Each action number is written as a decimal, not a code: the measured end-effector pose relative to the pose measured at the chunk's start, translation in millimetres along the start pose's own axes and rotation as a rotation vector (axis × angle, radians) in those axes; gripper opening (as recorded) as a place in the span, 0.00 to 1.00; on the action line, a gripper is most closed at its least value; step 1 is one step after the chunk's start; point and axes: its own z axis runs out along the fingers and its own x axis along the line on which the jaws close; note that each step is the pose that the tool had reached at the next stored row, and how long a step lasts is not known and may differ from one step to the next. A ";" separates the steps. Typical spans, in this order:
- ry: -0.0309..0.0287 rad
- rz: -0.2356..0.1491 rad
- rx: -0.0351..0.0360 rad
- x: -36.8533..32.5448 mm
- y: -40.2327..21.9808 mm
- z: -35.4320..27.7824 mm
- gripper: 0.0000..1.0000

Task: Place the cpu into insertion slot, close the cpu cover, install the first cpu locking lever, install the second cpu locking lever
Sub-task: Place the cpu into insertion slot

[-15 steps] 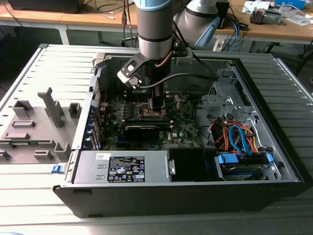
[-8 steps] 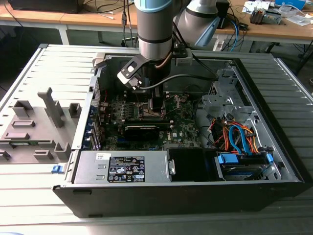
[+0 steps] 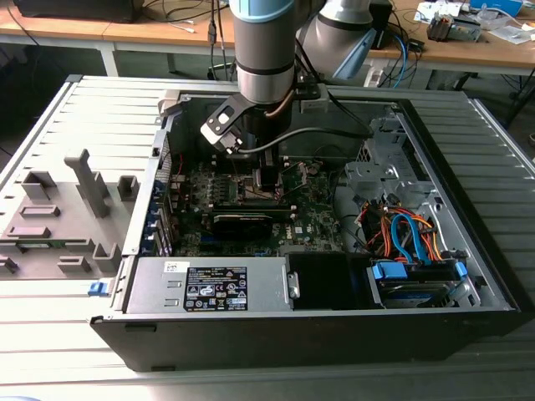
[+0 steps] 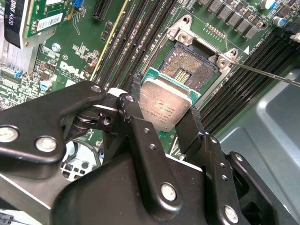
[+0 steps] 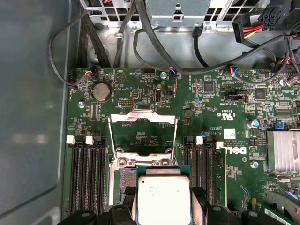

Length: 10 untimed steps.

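Note:
My gripper [image 4: 164, 107] is shut on the cpu [image 4: 167, 108], a flat square chip with a silver-grey top and green edge, pinched between two black fingers [image 4: 137, 89]. The chip hangs tilted just above the insertion slot [image 4: 193, 65], whose brownish pin field lies bare inside its silver rim. In the first wrist view the cpu [image 5: 163, 194] sits over the slot [image 5: 124, 182], and the cpu cover [image 5: 143, 116] stands flipped open beyond it. A thin metal locking lever [image 4: 267, 75] sticks out beside the slot. In the exterior view the gripper [image 3: 266, 179] reaches down into the computer case [image 3: 318, 334].
Black memory slots [image 5: 86, 168] flank the socket on both sides. A long black card [image 3: 242, 224], a grey power supply [image 3: 209, 286] and orange and blue cables [image 3: 403, 230] fill the case. A finned heatsink [image 5: 283, 150] sits nearby. A grey fixture [image 3: 75, 209] stands at the exterior view's left.

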 end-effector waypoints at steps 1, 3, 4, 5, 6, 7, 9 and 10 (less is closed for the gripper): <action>0.0000 0.000 0.0000 0.0 0.0 0.2 0.55; 0.0000 0.000 0.0000 0.0 0.0 0.5 0.55; 0.0000 0.000 0.0000 0.0 -0.1 0.6 0.55; 0.0000 0.000 0.0000 0.0 -0.1 0.8 0.55; 0.0001 0.000 0.0000 0.0 -0.1 1.1 0.55; 0.0000 0.000 0.0000 0.0 -0.1 1.3 0.55; 0.0000 0.000 0.0000 0.0 -0.1 1.6 0.55; 0.0000 0.000 0.0000 0.0 -0.1 1.7 0.55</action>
